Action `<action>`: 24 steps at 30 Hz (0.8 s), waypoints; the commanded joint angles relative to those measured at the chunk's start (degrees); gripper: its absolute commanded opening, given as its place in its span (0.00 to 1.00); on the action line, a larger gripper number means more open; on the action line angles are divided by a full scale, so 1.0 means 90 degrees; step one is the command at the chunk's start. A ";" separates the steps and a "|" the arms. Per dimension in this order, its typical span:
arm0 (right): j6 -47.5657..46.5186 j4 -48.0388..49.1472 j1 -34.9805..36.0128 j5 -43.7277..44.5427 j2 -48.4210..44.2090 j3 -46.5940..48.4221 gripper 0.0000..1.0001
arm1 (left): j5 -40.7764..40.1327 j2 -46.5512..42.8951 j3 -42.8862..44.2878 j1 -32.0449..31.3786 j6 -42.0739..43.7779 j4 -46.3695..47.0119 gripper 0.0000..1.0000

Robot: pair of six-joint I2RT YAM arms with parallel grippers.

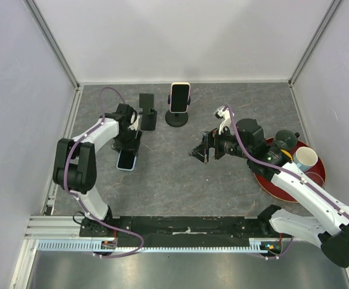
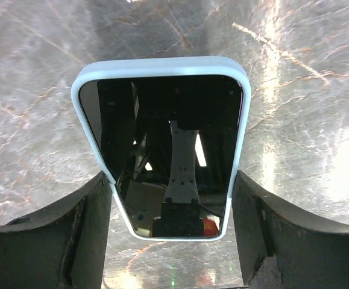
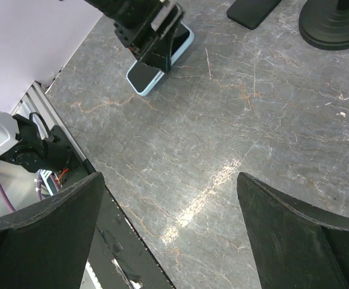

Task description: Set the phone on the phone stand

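The light-blue phone (image 1: 126,161), just above the table near its left edge, is held by the left gripper (image 2: 172,192); the right gripper (image 3: 169,183) is held wide open, so lifting onto the black phone stand (image 1: 147,111) is left.

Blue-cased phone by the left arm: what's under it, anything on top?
The phone is held screen-up, just off the grey table; nothing rests on it. The left gripper grips its long edges. From above, the gripper covers its far half.
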 commanded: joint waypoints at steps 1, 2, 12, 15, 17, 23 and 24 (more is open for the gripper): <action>-0.0064 -0.0015 0.0023 0.0170 -0.0040 0.0210 0.98 | -0.0416 -0.1009 0.0292 -0.0016 -0.0469 0.0360 0.02; -0.0064 -0.0015 0.0023 0.0189 -0.0021 0.0220 0.98 | -0.0494 -0.1137 0.0312 -0.0016 -0.0518 0.0612 0.02; -0.0055 -0.0025 0.0023 0.0745 -0.0020 0.0415 0.98 | -0.0797 -0.1432 0.0887 -0.0016 -0.1669 0.3364 0.02; -0.0074 -0.0035 0.0023 0.0960 -0.0156 0.0445 0.98 | -0.1147 -0.1061 0.1053 -0.0045 -0.1847 0.4341 0.02; -0.0084 -0.0045 0.0023 0.1068 -0.0206 0.0445 0.98 | -0.1421 -0.0672 0.1209 -0.0074 -0.1828 0.4753 0.02; -0.0143 -0.0103 0.0023 0.1429 -0.0333 0.0493 0.98 | -0.1725 -0.0006 0.1425 -0.0298 -0.1086 0.6267 0.02; -0.0172 -0.0113 0.0023 0.1459 -0.0314 0.0503 0.98 | -0.1861 0.0062 0.1435 -0.0338 -0.0882 0.6385 0.02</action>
